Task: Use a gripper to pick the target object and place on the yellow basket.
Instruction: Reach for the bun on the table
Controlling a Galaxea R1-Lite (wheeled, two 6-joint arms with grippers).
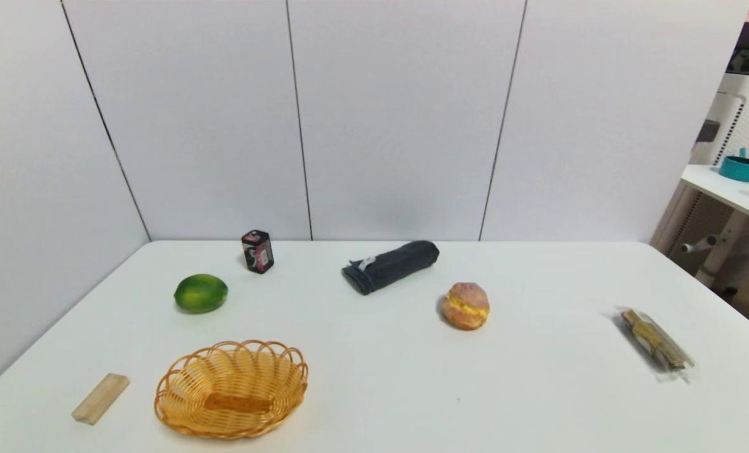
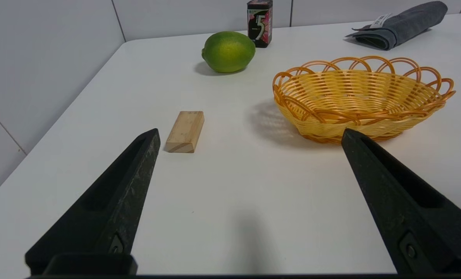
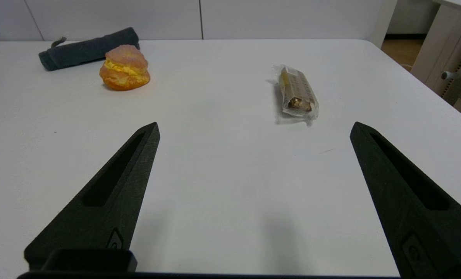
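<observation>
On the white table, toward its middle and a little to the right, sits the round brownish-pink cream-puff bun with a yellow filling band around its middle, resting free and untouched. Behind it, closer to the far edge, lies a rolled dark grey cloth, near the bun but apart from it. Close to the near edge on the left stands the shallow oval orange-yellow woven wicker basket with a looped scalloped rim, well apart from the bun. Just beside the basket, nearer the near left corner, lies a small pale wooden block. Farther back on the left side rests a green lime-like fruit, and behind it, near the far edge, stands a small dark box with pink print. Near the right edge lies a clear-wrapped brown snack bar.

Neither arm shows in the head view. The left gripper hangs low over the near left part of the table, its two black fingers spread wide with nothing between them; the block and basket lie ahead of it. The right gripper hangs likewise over the near right part, fingers spread wide and holding nothing, with the bun and the snack bar ahead of it.
</observation>
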